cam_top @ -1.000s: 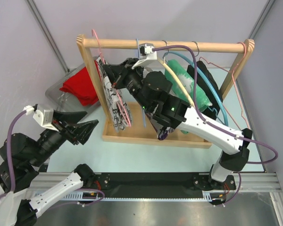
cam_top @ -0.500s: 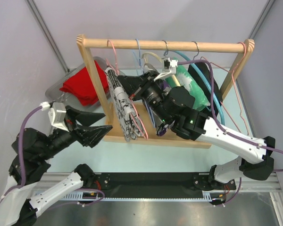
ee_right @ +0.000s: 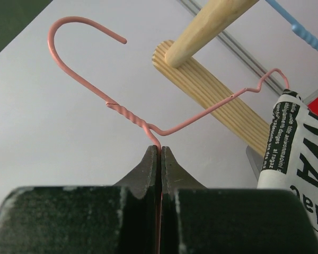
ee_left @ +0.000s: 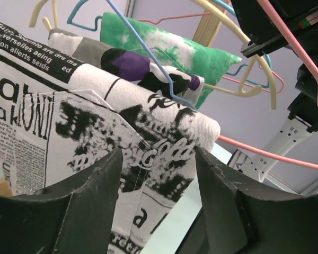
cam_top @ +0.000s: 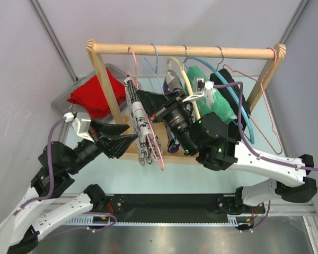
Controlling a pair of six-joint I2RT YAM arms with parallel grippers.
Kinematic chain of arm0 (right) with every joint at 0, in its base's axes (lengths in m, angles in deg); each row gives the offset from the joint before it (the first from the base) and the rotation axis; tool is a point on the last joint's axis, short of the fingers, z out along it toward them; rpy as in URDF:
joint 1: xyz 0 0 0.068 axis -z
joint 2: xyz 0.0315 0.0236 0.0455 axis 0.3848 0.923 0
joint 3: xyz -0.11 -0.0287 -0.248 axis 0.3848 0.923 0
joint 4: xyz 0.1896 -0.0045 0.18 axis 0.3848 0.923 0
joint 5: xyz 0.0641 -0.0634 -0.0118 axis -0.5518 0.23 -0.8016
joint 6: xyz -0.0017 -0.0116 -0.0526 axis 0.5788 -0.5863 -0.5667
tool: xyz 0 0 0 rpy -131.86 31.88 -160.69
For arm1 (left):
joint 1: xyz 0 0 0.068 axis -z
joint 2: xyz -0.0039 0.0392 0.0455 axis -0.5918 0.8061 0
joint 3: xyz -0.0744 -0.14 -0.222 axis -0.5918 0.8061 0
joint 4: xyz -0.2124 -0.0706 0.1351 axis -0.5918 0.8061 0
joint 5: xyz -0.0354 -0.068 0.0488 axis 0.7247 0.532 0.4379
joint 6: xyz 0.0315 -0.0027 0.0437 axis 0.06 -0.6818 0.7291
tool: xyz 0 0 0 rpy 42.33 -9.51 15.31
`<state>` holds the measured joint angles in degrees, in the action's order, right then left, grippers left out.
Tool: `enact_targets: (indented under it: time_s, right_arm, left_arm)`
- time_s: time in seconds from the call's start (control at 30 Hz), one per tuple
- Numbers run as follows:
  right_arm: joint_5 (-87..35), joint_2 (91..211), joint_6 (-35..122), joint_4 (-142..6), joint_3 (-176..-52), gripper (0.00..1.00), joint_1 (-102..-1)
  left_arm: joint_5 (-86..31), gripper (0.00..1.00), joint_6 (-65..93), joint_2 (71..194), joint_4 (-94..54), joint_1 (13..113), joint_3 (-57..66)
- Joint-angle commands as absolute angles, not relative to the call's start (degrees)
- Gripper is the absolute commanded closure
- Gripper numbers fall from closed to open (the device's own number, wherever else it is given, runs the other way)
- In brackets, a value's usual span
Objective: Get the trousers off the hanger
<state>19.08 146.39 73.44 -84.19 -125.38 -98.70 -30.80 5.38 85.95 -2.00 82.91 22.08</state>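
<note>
My right fingers (ee_right: 153, 164) clamp the unhooked pink hanger (ee_right: 128, 114); the newsprint trousers (ee_left: 148, 137), just right of my open left fingers (ee_left: 90, 196), aren't off yet.

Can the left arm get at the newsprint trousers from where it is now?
Probably yes. The left gripper is open and the trousers hang right before its fingers, nothing between; the right gripper holds the pink hanger.
</note>
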Motion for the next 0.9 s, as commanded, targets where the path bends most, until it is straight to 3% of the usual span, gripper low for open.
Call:
enact_targets:
  time_s: [0.0,0.37,0.7,0.87]
  right_arm:
    - [28.9,147.5,67.3,-99.1,-130.5,1.00,-100.6]
    - [38.1,156.9,49.5,-113.1,-137.6,1.00,-104.9]
    - [41.0,163.8,44.1,-117.0,-146.2,1.00,-107.0]
    - [41.1,164.4,45.5,-116.5,-147.0,1.00,-107.6]
  left_arm:
    - [-38.6,0.36,8.6,87.1,-5.5,87.2,21.9]
    - [-40.8,0.27,15.2,84.9,-2.4,87.8,21.1]
    - [-45.7,0.32,20.5,85.6,0.0,87.9,21.8]
    - [-48.4,0.42,20.9,84.8,0.8,87.9,22.8]
